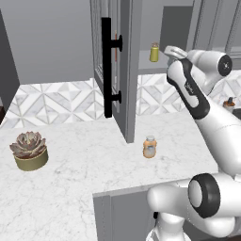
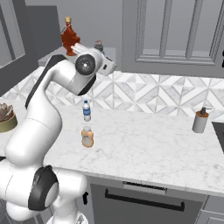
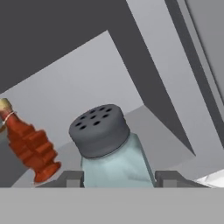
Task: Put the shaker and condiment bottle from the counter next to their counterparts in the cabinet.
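While the claw (image 3: 118, 177) grips the shaker (image 3: 109, 148) between its tips, cap pointing away from the hand, it hangs inside the cabinet (image 1: 128, 70); the red bottle (image 3: 28, 142) stands just beside.

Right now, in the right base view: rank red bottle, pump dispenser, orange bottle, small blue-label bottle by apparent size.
1. Red bottle, though farther back in the cabinet.
2. Pump dispenser.
3. Orange bottle, squatter and nearer.
4. Small blue-label bottle.

Kitchen; marble counter (image 1: 84, 160), wall cabinet (image 1: 113, 70)
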